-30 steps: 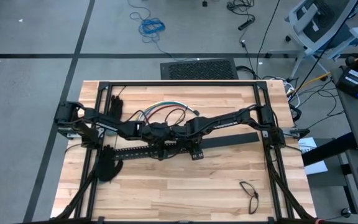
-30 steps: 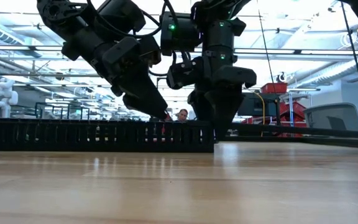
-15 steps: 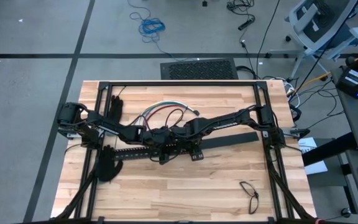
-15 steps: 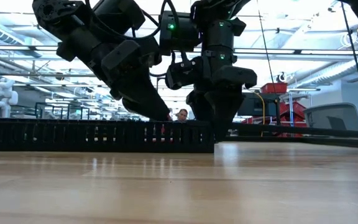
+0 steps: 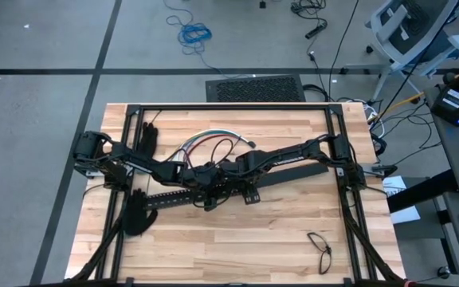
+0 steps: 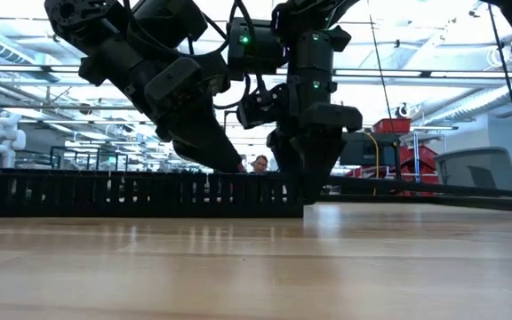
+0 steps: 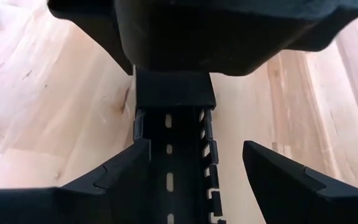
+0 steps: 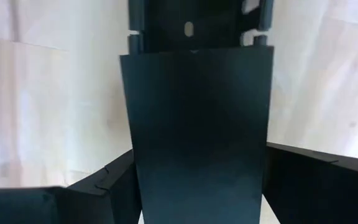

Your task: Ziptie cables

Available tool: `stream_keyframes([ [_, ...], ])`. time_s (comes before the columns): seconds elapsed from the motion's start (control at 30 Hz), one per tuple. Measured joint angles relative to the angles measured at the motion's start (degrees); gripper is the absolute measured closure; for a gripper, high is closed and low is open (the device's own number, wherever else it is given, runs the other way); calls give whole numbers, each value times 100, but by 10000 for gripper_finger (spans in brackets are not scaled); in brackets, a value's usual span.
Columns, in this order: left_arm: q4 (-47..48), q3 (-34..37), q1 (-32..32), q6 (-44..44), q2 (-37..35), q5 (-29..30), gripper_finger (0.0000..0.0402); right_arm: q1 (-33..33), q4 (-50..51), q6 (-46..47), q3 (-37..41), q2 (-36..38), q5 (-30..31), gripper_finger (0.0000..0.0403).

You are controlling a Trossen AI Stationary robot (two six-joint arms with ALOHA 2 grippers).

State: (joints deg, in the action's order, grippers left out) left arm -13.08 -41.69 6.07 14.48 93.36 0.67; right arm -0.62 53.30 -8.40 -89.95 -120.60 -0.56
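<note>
**Both my grippers on the black bars**

My left gripper (image 7: 191, 180) straddles the slotted bar (image 7: 169, 149), fingers spread. My right gripper (image 8: 194, 186) grasps the flat bar (image 8: 194, 124). The cables (image 5: 213, 142) lie behind my arms on the table (image 5: 237, 239).

An overhead camera looks straight down on the whole table (image 5: 237, 239), while a low one sits at tabletop level, facing the room. Both wrist cameras peer closely at the black bars (image 7: 169, 174), shared with the wider views.
</note>
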Motion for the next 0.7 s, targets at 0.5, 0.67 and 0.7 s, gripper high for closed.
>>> stream_keyframes([
  [0.5, 59, -9, -80, -26, -35, 92, 146, 20, 19, 63, 0, 0, 105, 108],
  [0.67, 353, -126, -175, -40, -65, 53, 146, 27, 69, 129, 2, 1, 93, 108],
  [0.7, 508, -194, -193, -100, -93, 46, 146, 31, 86, 133, 2, 7, 103, 108],
])
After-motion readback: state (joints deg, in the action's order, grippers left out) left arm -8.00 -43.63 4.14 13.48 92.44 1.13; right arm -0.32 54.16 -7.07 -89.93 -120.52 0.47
